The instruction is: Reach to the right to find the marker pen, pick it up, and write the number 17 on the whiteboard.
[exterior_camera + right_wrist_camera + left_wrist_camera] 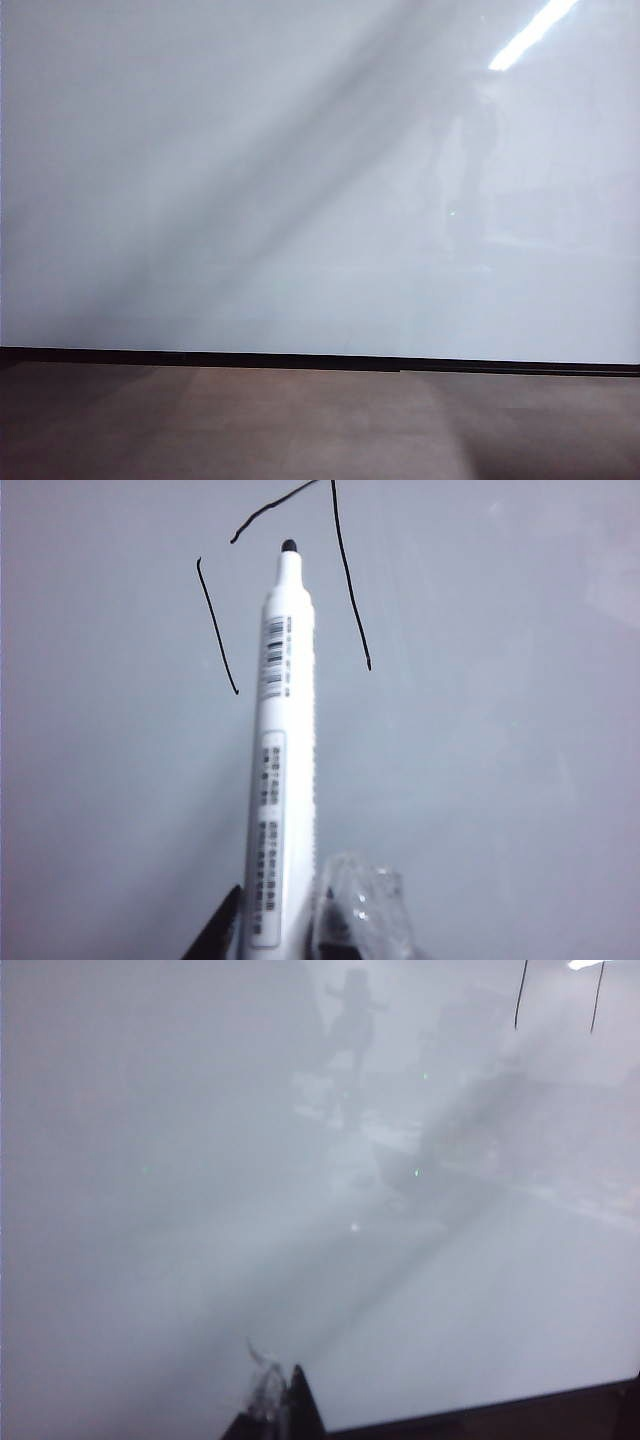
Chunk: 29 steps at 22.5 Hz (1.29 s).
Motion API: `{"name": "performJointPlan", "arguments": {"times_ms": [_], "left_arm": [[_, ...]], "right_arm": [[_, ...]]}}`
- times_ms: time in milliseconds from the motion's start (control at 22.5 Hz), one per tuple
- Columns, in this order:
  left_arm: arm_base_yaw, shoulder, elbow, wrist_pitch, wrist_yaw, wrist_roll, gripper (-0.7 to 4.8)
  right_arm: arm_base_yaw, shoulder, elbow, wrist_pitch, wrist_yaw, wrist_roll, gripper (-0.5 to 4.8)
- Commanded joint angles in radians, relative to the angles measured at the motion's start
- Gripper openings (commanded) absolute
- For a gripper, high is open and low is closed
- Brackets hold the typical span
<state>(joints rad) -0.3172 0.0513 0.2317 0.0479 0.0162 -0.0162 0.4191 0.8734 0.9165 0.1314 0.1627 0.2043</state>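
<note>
White marker pen [282, 770], black tip uncapped, pointing at glossy whiteboard [500, 730]; black strokes "17" [345, 580] on board.

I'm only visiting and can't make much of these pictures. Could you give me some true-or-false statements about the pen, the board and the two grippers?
1. The right gripper holds a white marker pen. True.
2. The pen's cap is on. False: its dark tip is bare.
3. Black strokes are drawn on the whiteboard. True: they resemble a 1 and a 7.
4. The left gripper holds a second pen. False: only its fingertips show, with no pen.
</note>
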Motion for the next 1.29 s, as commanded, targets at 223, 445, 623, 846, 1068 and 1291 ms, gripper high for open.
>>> {"name": "performJointPlan", "arguments": {"times_ms": [223,445,623,846,1068,1291], "left_arm": [[0.047,-0.047,-0.127,0.015,0.018,0.004,-0.05],[0.163,-0.047,-0.187,0.014,0.018,0.005,-0.05],[0.256,-0.047,-0.224,0.007,0.024,0.005,-0.05],[0.325,-0.047,-0.223,0.0,0.025,0.005,-0.05],[0.332,-0.047,-0.223,-0.001,0.026,0.004,-0.05],[0.332,-0.047,-0.223,-0.002,0.026,0.004,-0.05]], "right_arm": [[0.004,-0.006,0.003,-0.035,-0.016,0.005,-0.05],[0.013,-0.006,0.003,-0.034,-0.026,0.005,-0.05],[0.013,-0.005,0.003,-0.033,-0.027,0.005,-0.06],[0.013,-0.005,0.003,-0.029,-0.027,0.004,-0.05],[0.013,-0.003,0.003,-0.017,-0.027,0.004,-0.06],[0.013,-0.004,0.003,-0.002,-0.027,0.005,-0.05]]}}
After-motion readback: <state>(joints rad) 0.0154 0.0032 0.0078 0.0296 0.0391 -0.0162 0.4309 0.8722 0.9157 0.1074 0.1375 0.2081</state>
